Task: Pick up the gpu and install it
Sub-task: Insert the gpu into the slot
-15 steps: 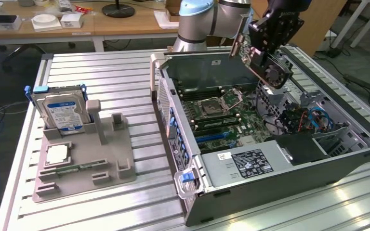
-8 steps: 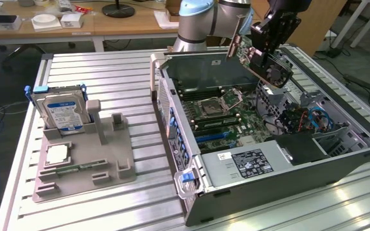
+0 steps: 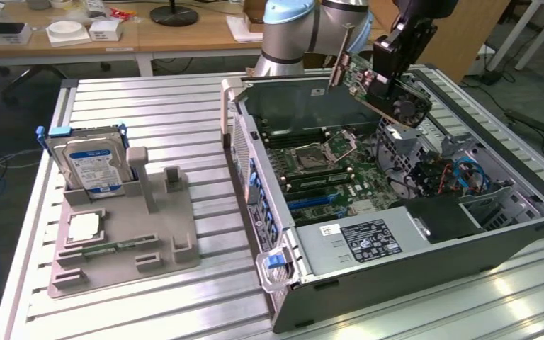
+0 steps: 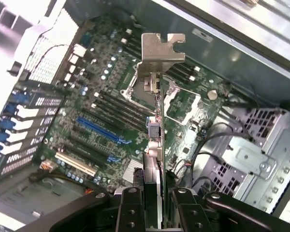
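Fingers [image 4: 131,210] clenched on gpu [image 3: 399,99], card held tilted in the air above open computer case [image 3: 414,283], over motherboard [image 3: 333,173]. Hard drive [image 3: 91,166] stands in grey holder [image 3: 159,244] on table [image 3: 159,106], 9 o'clock of case in exterior view.

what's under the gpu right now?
Held by the gripper, the gpu hangs over the motherboard: a CPU socket and blue slot visible. Its edge hides a strip of board.

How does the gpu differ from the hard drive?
The gpu is held in the gripper, tilted above the open case; the hard drive stands upright in its grey holder. The gpu is thin with a green board; the hard drive is thick, silver, blue-labelled. Both are rectangular.
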